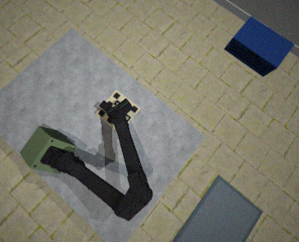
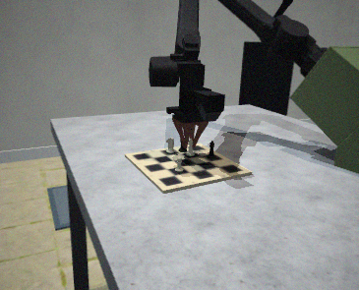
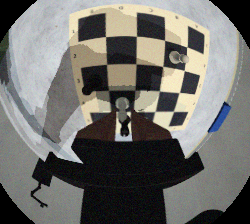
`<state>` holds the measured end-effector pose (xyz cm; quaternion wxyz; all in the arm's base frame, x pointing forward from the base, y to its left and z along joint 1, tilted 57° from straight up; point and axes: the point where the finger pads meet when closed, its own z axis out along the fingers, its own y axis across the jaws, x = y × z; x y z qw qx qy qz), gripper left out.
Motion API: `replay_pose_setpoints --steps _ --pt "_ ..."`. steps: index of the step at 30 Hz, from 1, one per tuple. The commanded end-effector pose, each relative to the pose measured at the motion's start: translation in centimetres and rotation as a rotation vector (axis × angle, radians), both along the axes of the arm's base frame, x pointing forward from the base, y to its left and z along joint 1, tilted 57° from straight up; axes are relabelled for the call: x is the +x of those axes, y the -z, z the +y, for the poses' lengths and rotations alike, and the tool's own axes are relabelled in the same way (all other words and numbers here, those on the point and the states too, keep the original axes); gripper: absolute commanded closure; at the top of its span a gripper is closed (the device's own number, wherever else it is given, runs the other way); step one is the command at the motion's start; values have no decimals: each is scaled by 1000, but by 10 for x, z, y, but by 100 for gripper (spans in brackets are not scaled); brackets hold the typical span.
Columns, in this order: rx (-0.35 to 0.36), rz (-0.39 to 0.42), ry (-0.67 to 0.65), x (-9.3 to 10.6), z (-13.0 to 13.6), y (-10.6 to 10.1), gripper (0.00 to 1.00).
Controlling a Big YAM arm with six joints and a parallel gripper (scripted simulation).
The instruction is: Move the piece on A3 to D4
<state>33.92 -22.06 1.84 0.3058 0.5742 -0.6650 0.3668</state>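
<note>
A small chessboard (image 2: 168,185) (image 3: 141,37) (image 1: 136,109) lies on the grey table (image 2: 231,235). My gripper (image 2: 189,145) (image 3: 123,112) (image 1: 114,111) hangs straight down over the board's far side. Its reddish fingers stand slightly apart around a pale piece (image 2: 190,148) (image 3: 121,105), which stands upright on the board. The fingers are loose on it, not gripping. Another pale piece (image 2: 170,145) stands at the far left, a small pale pawn (image 2: 179,164) (image 3: 175,56) nearer the front, and a black piece (image 2: 211,148) to the right. The square labels are mostly too small to read.
The arm's green base block (image 1: 38,147) (image 2: 339,97) stands on the table to the right of the board. A blue box (image 1: 260,44) and a grey mat (image 1: 221,212) lie on the floor. The table's left edge (image 2: 69,176) is near the board.
</note>
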Motion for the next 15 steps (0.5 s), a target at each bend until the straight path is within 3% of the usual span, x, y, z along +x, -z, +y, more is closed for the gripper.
replay_pose_setpoints --steps 1,5,6,15 --pt "3 5 6 -3 -5 1 71" --pt "3 5 6 -3 -5 1 71" --pt "3 5 6 -3 -5 1 64" --pt "3 5 6 -3 -5 1 64"
